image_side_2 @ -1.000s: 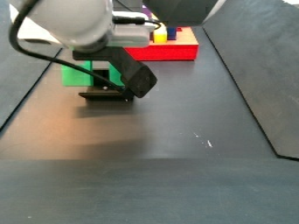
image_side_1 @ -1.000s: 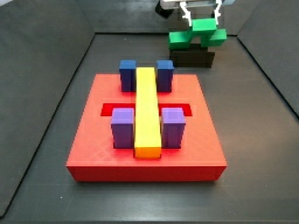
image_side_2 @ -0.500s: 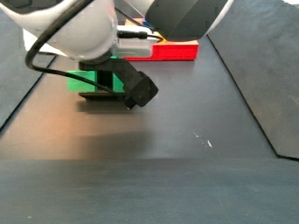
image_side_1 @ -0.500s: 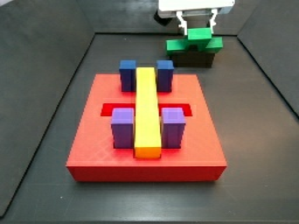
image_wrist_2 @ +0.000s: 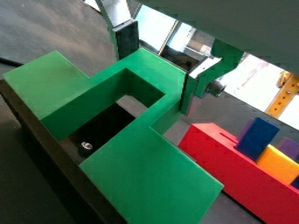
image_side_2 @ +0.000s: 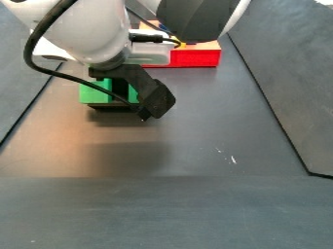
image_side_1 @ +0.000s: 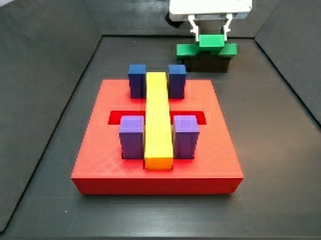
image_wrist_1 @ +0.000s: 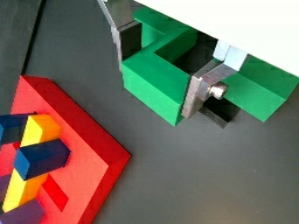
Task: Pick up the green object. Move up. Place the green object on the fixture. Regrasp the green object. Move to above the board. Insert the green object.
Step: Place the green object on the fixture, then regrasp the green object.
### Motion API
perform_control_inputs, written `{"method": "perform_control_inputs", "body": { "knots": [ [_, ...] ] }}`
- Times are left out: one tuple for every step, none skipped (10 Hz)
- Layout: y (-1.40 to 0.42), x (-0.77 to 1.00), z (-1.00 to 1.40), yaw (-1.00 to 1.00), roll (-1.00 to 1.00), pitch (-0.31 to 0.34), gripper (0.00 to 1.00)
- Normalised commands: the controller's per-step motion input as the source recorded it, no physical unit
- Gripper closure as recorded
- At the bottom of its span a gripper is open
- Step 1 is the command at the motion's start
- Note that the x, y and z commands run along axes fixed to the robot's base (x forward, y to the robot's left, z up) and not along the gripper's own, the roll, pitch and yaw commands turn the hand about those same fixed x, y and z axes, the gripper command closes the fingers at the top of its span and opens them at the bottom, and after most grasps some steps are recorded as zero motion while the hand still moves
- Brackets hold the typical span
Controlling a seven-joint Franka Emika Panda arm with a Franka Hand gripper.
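1. The green object [image_wrist_1: 176, 74] fills both wrist views, and the gripper [image_wrist_1: 163, 61] straddles its raised centre block: one silver finger [image_wrist_1: 208, 92] lies against one face and its partner against the opposite face. I read that as clenched on the piece, though whether the pads truly press is too close to call.

2. Under the piece, a wrist view looks down into the dark hollow of the fixture [image_wrist_2: 100, 127], so the green object [image_wrist_2: 111, 105] sits right on top of the bracket.

3. Step back to a side view: the green object [image_side_1: 205, 47] rests on the fixture [image_side_1: 208, 62] at the back of the floor, with the gripper [image_side_1: 209, 31] directly above it and well apart from the board [image_side_1: 157, 164].

4. The board is waiting, with its blue blocks [image_side_1: 138, 75], purple blocks [image_side_1: 131, 134] and long yellow bar [image_side_1: 157, 112] all seated. In the opposite side view the arm hides most of the scene, leaving only a green edge [image_side_2: 93, 92] and a strip of the board [image_side_2: 196, 55] behind.

5. Progress, as I judge it: pick-up and lift are done, and the placing on the fixture is at or near completion. Release, regrasp, travel to the board and insertion all remain.

6. Against a second ago, the piece has come down. It hung tilted above the bracket then; now it sits low and square on it, and the gripper has dropped with it.
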Motion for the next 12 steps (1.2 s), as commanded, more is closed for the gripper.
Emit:
{"method": "perform_control_inputs", "body": {
  "knots": [
    [0.00, 0.00, 0.00, 0.00, 0.00, 0.000, 0.00],
    [-0.02, 0.00, 0.00, 0.00, 0.00, 0.000, 0.00],
    [0.00, 0.08, 0.00, 0.05, 0.11, 0.000, 0.00],
    [0.01, 0.22, 0.29, 0.10, 0.00, 0.000, 0.00],
    [0.00, 0.28, 0.39, 0.00, 0.17, -0.017, 0.00],
    [0.00, 0.30, 0.45, 0.00, 0.21, -0.006, 0.00],
    [0.00, 0.24, 0.48, 0.00, 0.32, -0.031, 0.00],
    [0.00, 0.23, 0.44, 0.00, 0.43, -0.023, 0.00],
    [-0.03, 0.12, 0.38, 0.00, 0.63, 0.000, 0.00],
    [-0.01, 0.00, 0.37, 0.00, 0.75, 0.000, 0.00],
    [0.00, 0.00, 0.38, 0.00, 0.78, 0.037, 0.00],
    [-0.02, 0.00, 0.37, 0.00, 0.82, 0.040, 0.00]
  ]
}}
